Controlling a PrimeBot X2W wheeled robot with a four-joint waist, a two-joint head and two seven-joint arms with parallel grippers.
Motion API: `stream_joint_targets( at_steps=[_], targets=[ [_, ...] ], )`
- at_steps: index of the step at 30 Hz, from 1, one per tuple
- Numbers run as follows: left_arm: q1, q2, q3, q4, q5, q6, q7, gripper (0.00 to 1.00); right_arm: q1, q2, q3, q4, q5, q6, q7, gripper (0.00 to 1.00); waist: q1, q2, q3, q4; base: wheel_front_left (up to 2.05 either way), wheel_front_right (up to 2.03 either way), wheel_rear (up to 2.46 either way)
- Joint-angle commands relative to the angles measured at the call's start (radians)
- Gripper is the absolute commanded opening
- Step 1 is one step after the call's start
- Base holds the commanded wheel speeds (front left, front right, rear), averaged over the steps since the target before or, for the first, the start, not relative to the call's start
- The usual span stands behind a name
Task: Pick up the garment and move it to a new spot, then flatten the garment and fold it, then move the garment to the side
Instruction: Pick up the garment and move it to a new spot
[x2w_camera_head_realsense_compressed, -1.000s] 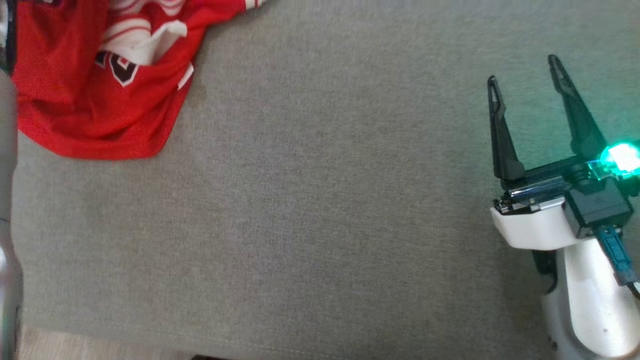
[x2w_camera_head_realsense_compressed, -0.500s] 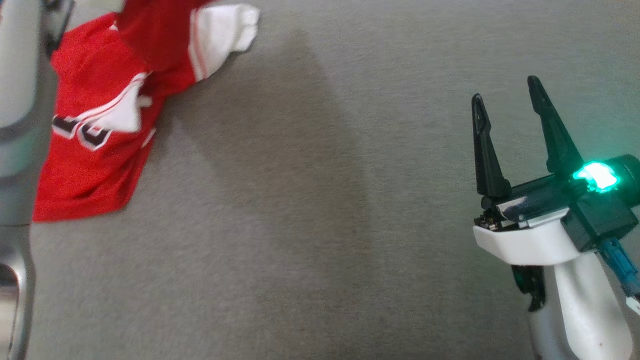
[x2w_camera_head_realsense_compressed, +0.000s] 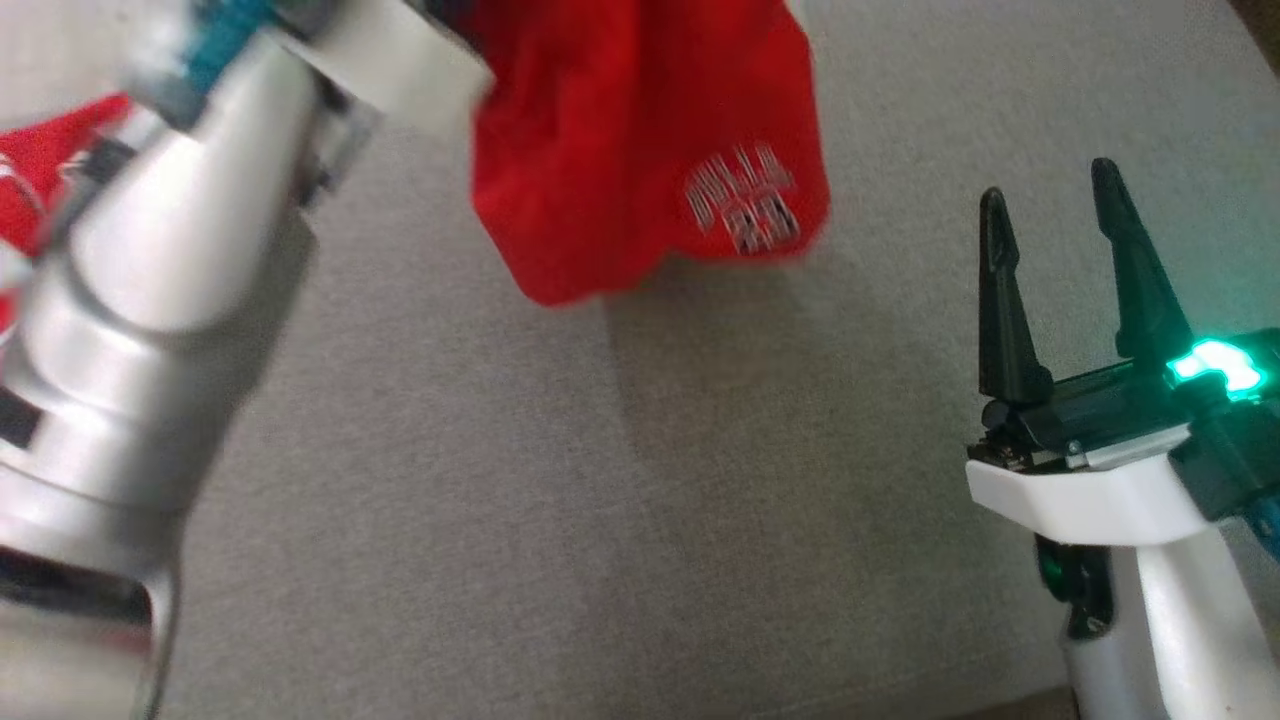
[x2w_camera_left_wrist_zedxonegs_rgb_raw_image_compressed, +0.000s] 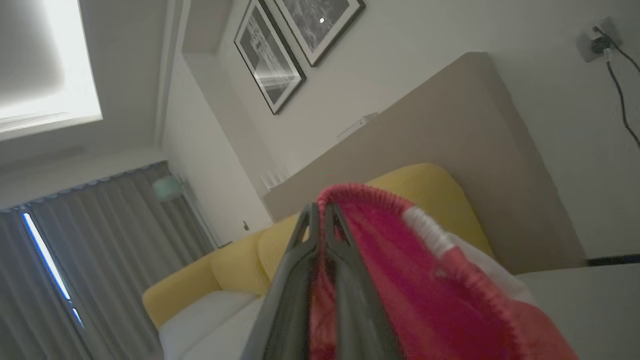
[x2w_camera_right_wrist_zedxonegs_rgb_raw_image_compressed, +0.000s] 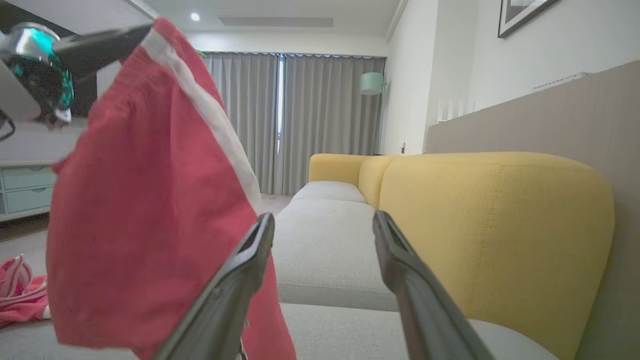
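Note:
A red garment (x2w_camera_head_realsense_compressed: 640, 150) with a small white print hangs above the grey sofa seat (x2w_camera_head_realsense_compressed: 600, 480), top centre of the head view. My left gripper (x2w_camera_left_wrist_zedxonegs_rgb_raw_image_compressed: 321, 210) is shut on its ribbed red waistband (x2w_camera_left_wrist_zedxonegs_rgb_raw_image_compressed: 410, 290), which has a white stripe. The blurred pale left arm (x2w_camera_head_realsense_compressed: 150, 300) fills the left side of the head view. From the right wrist view the garment (x2w_camera_right_wrist_zedxonegs_rgb_raw_image_compressed: 145, 210) dangles from the left gripper (x2w_camera_right_wrist_zedxonegs_rgb_raw_image_compressed: 100, 45) at upper left. My right gripper (x2w_camera_head_realsense_compressed: 1048, 182) stands open and empty at the lower right, well apart from the cloth.
More red and white cloth (x2w_camera_right_wrist_zedxonegs_rgb_raw_image_compressed: 20, 295) lies on the seat at the far left, also peeking out behind the left arm (x2w_camera_head_realsense_compressed: 40, 170). A yellow sofa backrest (x2w_camera_right_wrist_zedxonegs_rgb_raw_image_compressed: 495, 210) runs along the right. The grey seat stretches wide between the grippers.
The left arm has swung into view and carried a red garment up and rightward, off the pile at the left. The head camera has shifted. The right gripper has stayed open, but has moved and risen too.

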Motion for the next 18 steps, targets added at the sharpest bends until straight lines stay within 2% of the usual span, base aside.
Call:
stream_joint_targets(
  at_steps=[1,8,12,15,16,17,18],
  targets=[
    [0.019,0.031,-0.004,-0.026,-0.027,0.002,0.01,0.0,-0.03,0.008,0.019,-0.036,0.015,0.007,0.002,1.0,0.0002,-0.0001,0.048,-0.036,0.0,0.0,0.0],
    [0.258,0.017,-0.08,0.063,-0.13,0.005,-0.03,0.0,-0.045,0.008,0.013,-0.029,0.041,0.007,0.002,1.0,0.0002,-0.0001,0.109,-0.07,0.0,0.0,0.0],
    [0.378,-0.001,-0.09,0.159,-0.136,0.041,-0.072,0.0,-0.045,0.008,0.015,-0.015,0.041,0.007,0.002,1.0,0.0002,-0.0001,0.109,-0.071,0.0,0.0,0.0],
    [0.433,-0.023,-0.072,0.214,-0.131,0.091,-0.086,0.0,-0.038,0.008,0.015,0.004,0.033,0.007,0.002,1.0,0.0002,-0.0001,0.095,-0.056,0.0,0.0,0.0],
    [0.448,-0.034,-0.063,0.22,-0.132,0.101,-0.087,0.3,-0.034,0.008,0.014,0.012,0.029,0.007,0.002,1.0,0.0002,-0.0001,0.09,-0.046,0.0,0.0,0.0],
    [0.46,-0.046,-0.046,0.206,-0.13,0.117,-0.087,1.0,-0.03,0.008,0.011,0.019,0.024,0.007,0.002,1.0,0.0002,-0.0001,0.084,-0.034,0.0,0.0,0.0],
    [0.477,-0.059,-0.028,0.19,-0.131,0.128,-0.087,1.0,-0.026,0.008,0.006,0.025,0.019,0.007,0.002,1.0,0.0002,-0.0001,0.076,-0.019,0.0,0.0,0.0]
  ],
)
